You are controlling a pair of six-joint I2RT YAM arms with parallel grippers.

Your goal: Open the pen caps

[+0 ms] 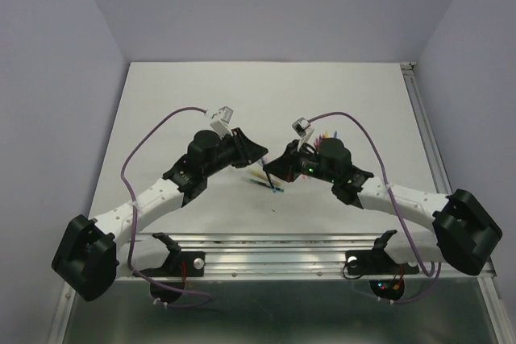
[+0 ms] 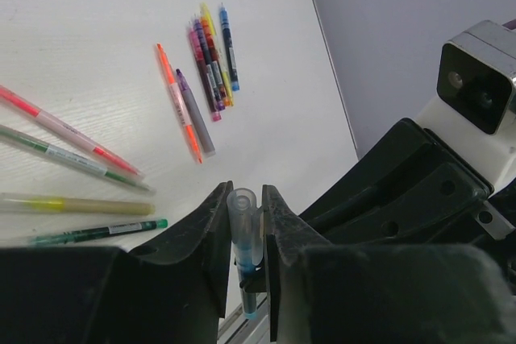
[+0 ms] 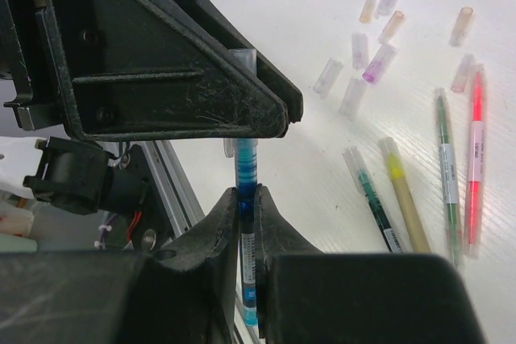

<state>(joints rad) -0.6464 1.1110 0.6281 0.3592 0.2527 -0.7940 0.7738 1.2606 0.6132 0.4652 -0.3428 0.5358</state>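
A blue pen (image 3: 247, 168) hangs in the air between my two grippers, above the table's near rail. In the left wrist view my left gripper (image 2: 244, 209) is shut on its clear pen cap (image 2: 241, 217), both fingers pressed against the tube, and the blue pen body (image 2: 248, 300) runs down out of it. My right gripper (image 3: 248, 199) is shut on the blue barrel just below the cap end. Only a corner of the cap (image 3: 242, 57) shows there, behind the left gripper's fingers (image 3: 201, 110). From above, the two grippers meet nose to nose (image 1: 270, 163).
Several loose caps (image 3: 355, 78) lie scattered on the white table. Capped pens lie near them: green (image 3: 372, 195), yellow (image 3: 403, 191), thin green (image 3: 446, 167), pink (image 3: 474, 159). A bundle of uncapped pens (image 2: 211, 58) lies farther off. The aluminium rail (image 3: 173, 191) runs below the grippers.
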